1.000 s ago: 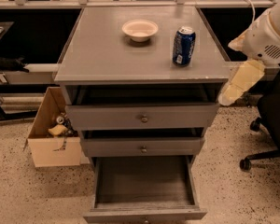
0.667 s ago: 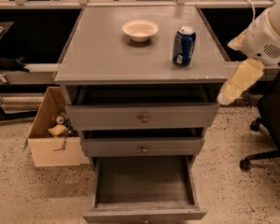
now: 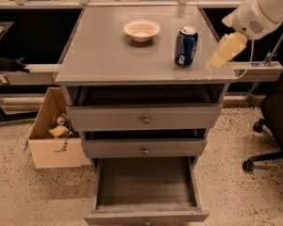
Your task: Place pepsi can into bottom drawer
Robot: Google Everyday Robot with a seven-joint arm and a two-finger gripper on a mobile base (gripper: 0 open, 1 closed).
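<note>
The pepsi can (image 3: 186, 46), dark blue with a silver top, stands upright on the right part of the grey cabinet top (image 3: 104, 55). My gripper (image 3: 219, 58), pale yellow on a white arm (image 3: 262, 8), hangs over the cabinet's right edge, just right of the can and apart from it, holding nothing. The bottom drawer (image 3: 146, 185) is pulled open at the foot of the cabinet, with its dark grey inside showing and nothing in it.
A white bowl (image 3: 141, 30) sits on the cabinet top, left of the can. The two upper drawers (image 3: 144, 119) stand slightly ajar. A cardboard box (image 3: 54, 133) with clutter stands on the floor at left. A black office chair (image 3: 273, 121) is at right.
My gripper and arm have moved toward the back and to the left, at about the same height, closer to the can. The can has not moved.
</note>
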